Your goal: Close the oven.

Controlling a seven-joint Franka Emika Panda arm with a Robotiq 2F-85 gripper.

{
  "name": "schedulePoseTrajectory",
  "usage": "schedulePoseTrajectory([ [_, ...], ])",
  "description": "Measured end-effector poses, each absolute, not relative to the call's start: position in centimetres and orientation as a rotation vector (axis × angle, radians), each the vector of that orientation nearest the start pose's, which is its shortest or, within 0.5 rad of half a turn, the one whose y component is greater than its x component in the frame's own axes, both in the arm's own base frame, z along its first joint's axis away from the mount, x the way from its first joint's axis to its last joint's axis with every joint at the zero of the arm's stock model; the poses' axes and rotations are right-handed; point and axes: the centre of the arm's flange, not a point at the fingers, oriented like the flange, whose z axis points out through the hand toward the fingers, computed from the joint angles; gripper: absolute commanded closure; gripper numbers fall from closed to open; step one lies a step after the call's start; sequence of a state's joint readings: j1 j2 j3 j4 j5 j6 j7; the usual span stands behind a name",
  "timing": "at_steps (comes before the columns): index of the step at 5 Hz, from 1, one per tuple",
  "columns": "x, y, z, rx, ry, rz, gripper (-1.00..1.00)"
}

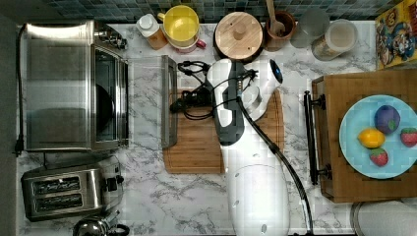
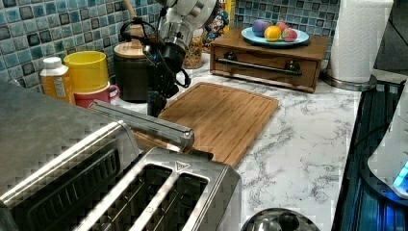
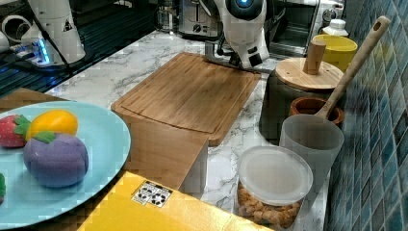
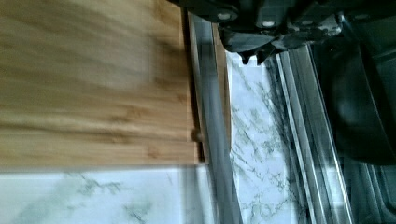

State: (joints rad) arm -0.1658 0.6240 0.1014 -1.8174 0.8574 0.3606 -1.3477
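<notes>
Fingertips [image 4: 254,53] at the wrist view's upper centre look nearly pressed together, gripping nothing, just above the door handle [image 4: 212,135]. The gripper [image 1: 178,101] sits mid-frame in the top view, beside that bar. The oven [image 1: 74,83] fills the top view's upper left, door [image 1: 145,101] folded flat. Approach is underway; next, I judge, hook under the handle and lift toward the oven.

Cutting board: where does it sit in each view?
Top view: cutting board centre, partly under the arm.
Left view: centre, right of the arm.
Right view: centre, in front of the arm.
Wrist view: the wooden surface.
Shared landmark: the open oven door's handle along one board edge.
</notes>
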Motion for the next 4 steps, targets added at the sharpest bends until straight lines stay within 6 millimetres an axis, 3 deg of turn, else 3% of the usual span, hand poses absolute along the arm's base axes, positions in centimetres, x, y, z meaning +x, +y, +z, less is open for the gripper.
schedulePoseTrajectory([
  [4, 60.47, 1.64, 18.57, -2.249, 0.095, 0.324, 1.00],
])
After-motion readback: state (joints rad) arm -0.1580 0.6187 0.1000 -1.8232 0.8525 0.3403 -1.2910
